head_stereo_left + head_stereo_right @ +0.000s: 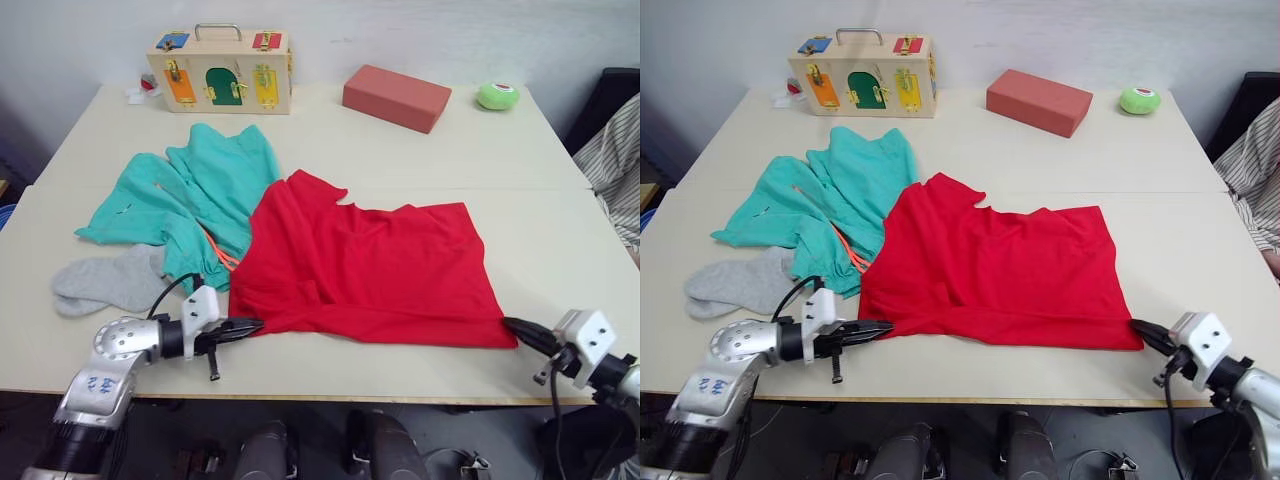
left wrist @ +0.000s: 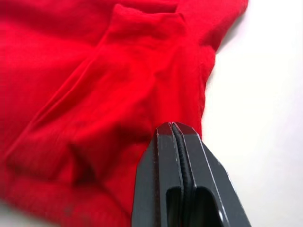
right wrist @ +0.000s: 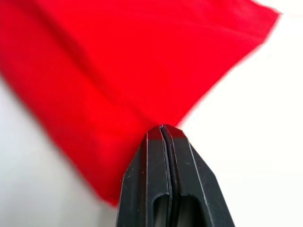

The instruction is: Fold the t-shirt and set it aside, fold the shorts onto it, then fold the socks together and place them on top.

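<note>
The red t-shirt [image 1: 370,265] lies spread flat in the middle of the table, its hem toward the right. At the shirt's near-left corner my left gripper [image 1: 255,324] is shut on the cloth, which bunches toward the fingertips [image 2: 163,137] in the left wrist view. The hem's near-right corner is pinched by my right gripper [image 1: 508,324], also shut on the t-shirt [image 3: 118,85]. The teal shorts [image 1: 200,190] lie crumpled to the left, partly under the shirt's left edge. The grey socks [image 1: 110,280] rest at the shorts' near-left side.
A wooden latch box [image 1: 220,75], a red block [image 1: 395,97] and a green round object [image 1: 497,95] stand along the far edge. A person's striped sleeve [image 1: 615,160] is at the right. The table's front edge [image 1: 380,385] runs close behind both grippers.
</note>
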`<state>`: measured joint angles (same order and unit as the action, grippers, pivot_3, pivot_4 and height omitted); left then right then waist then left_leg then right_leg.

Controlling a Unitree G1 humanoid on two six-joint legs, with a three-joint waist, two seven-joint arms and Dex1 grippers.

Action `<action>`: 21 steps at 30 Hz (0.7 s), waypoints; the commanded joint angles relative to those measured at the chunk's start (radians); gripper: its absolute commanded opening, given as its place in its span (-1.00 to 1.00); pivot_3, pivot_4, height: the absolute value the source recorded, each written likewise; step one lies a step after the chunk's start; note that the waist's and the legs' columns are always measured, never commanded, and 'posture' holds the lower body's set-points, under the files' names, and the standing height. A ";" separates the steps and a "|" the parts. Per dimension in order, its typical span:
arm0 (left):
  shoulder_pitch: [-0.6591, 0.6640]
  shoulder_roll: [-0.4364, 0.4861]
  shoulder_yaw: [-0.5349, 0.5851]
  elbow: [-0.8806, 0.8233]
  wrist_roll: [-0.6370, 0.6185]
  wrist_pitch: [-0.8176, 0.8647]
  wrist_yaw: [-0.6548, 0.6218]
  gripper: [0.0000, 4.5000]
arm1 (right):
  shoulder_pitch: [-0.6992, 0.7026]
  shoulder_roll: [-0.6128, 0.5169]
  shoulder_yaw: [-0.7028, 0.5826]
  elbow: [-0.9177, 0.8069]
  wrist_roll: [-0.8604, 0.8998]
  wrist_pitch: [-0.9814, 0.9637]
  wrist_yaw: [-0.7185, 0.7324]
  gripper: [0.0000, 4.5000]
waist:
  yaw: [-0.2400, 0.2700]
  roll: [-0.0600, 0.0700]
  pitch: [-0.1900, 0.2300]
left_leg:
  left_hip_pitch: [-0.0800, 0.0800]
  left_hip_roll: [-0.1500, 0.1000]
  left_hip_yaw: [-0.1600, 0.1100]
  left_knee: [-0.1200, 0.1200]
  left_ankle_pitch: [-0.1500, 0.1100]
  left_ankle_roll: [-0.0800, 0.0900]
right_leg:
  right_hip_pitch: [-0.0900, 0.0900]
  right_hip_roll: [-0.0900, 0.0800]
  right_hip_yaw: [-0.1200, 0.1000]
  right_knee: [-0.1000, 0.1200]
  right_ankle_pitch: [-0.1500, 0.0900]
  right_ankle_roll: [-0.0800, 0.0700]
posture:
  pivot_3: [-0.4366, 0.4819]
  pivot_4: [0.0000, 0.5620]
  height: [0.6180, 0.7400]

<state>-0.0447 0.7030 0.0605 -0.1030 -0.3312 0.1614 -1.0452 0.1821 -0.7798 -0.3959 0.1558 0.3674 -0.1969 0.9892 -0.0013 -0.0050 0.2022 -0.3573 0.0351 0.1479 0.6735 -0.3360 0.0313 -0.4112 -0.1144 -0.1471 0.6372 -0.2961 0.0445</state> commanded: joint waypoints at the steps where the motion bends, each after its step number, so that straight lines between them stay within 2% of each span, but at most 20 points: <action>1: 0.031 0.071 0.098 -0.130 -0.096 0.060 -0.035 -0.91 | 0.056 -0.065 -0.071 -0.138 0.095 0.068 0.086 -0.93 | 0.001 0.000 0.000 | 0.000 0.000 0.000 -0.001 0.000 0.000 | 0.000 0.000 0.000 0.000 0.000 0.000 | -0.05 -0.47 1.00; 3: 0.057 0.106 0.119 -0.173 -0.105 0.070 -0.049 -0.72 | 0.129 -0.104 -0.079 -0.210 0.105 0.086 0.159 -0.73 | 0.003 0.000 0.000 | 0.000 0.000 0.000 -0.003 0.000 0.000 | 0.000 0.000 0.000 -0.001 0.000 0.000 | -0.05 -0.47 1.00; 5: 0.098 0.150 0.121 -0.186 -0.064 0.025 -0.080 -0.44 | 0.178 -0.118 -0.079 -0.242 0.104 0.086 0.196 -0.41 | 0.005 0.000 0.000 | 0.002 0.000 0.000 -0.007 0.001 0.001 | 0.002 0.000 -0.001 -0.005 0.000 0.000 | -0.05 -0.47 1.00; 8: 0.123 0.149 0.126 -0.172 -0.036 -0.008 -0.054 -0.03 | 0.191 -0.110 -0.054 -0.179 0.016 -0.036 0.205 0.05 | 0.007 0.000 0.000 | 0.001 -0.001 0.000 -0.008 0.001 0.000 | 0.002 0.000 -0.001 -0.008 0.000 0.000 | -0.05 -0.47 1.00; 10: 0.138 0.156 0.094 -0.139 0.049 -0.104 -0.045 0.25 | 0.160 -0.101 -0.022 -0.106 -0.050 -0.122 0.192 0.36 | 0.006 0.000 0.000 | 0.000 -0.002 0.000 -0.008 0.001 0.001 | 0.002 0.000 -0.001 -0.010 0.001 0.002 | -0.05 -0.47 1.00; 13: 0.130 0.145 0.059 -0.096 0.126 -0.188 -0.023 0.67 | 0.112 -0.096 0.016 -0.029 -0.104 -0.185 0.171 0.36 | 0.003 0.000 0.000 | 0.000 -0.003 0.001 -0.008 0.001 0.002 | 0.002 0.000 0.000 -0.011 0.002 0.004 | -0.05 -0.47 1.00; 20: 0.065 0.095 0.007 -0.054 0.152 -0.176 0.029 0.67 | -0.006 -0.094 0.108 0.112 -0.170 -0.278 0.154 0.36 | -0.002 -0.005 -0.003 | 0.002 -0.002 0.001 -0.008 0.002 0.001 | 0.003 0.000 0.000 -0.010 0.004 0.002 | -0.05 -0.47 1.00; 21: 0.057 0.092 -0.002 -0.050 0.160 -0.180 0.034 0.68 | -0.016 -0.095 0.117 0.122 -0.173 -0.289 0.155 0.29 | -0.002 -0.006 -0.003 | 0.002 -0.002 0.001 -0.008 0.002 0.001 | 0.003 0.000 0.000 -0.010 0.004 0.002 | -0.05 -0.47 1.00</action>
<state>0.0184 0.7983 0.0683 -0.1479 -0.1888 -0.0082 -1.0203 0.1686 -0.8781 -0.3065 0.2412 0.2273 -0.4734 1.1551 -0.0034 -0.0106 0.1993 -0.3551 0.0330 0.1487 0.6650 -0.3337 0.0324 -0.4080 -0.1146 -0.1469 0.6268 -0.2920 0.0469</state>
